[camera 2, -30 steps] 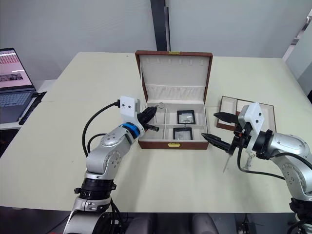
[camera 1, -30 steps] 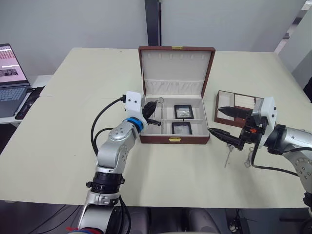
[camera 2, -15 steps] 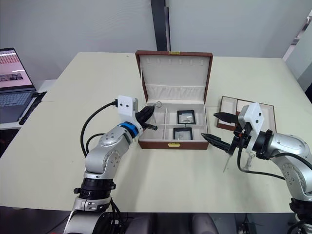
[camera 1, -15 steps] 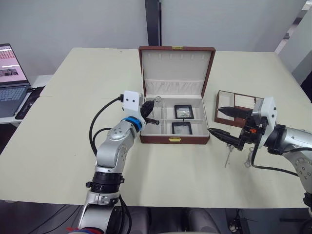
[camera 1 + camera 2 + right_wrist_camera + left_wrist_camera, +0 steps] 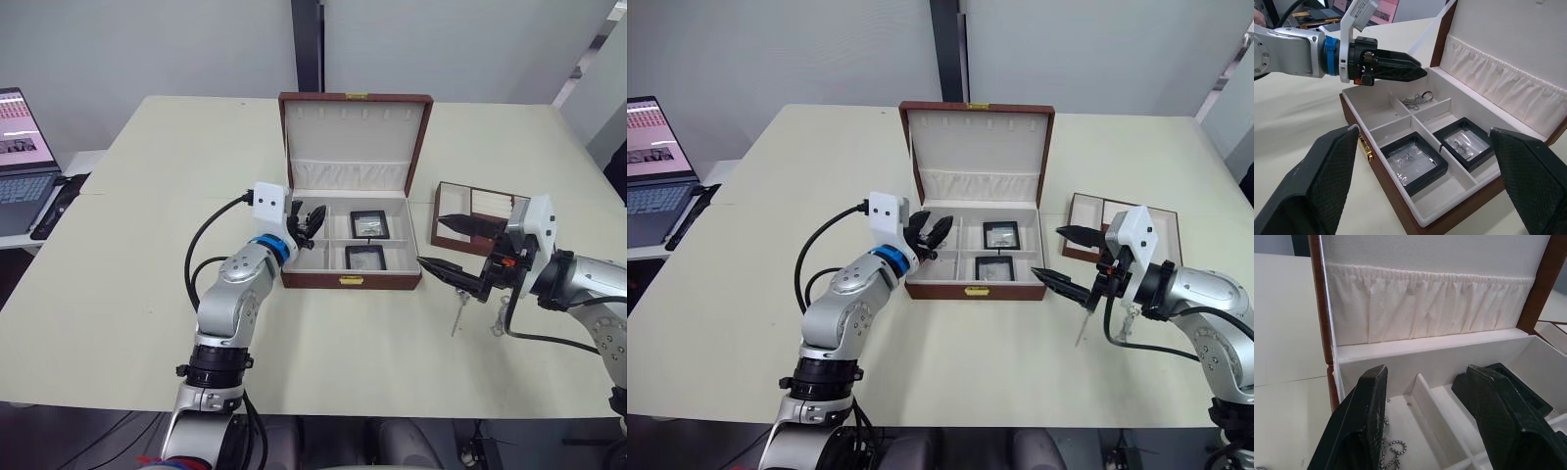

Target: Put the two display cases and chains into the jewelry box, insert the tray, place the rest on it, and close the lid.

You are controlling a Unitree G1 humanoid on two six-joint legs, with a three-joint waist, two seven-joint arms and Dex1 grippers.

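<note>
Two cases (image 5: 366, 240): seated in box (image 5: 351, 284).
Chain (image 5: 1418, 100): back-left compartment.
Left pincer (image 5: 312, 221): spread, empty above it.
Right pincer (image 5: 449, 246): spread, idle.

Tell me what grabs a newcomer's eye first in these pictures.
The open jewelry box at the table's middle draws the eye, lid upright, two display cases in its right compartments. The left gripper hangs open over the back-left compartment, where a chain lies. The tray sits to the box's right, behind the open right gripper.
</note>
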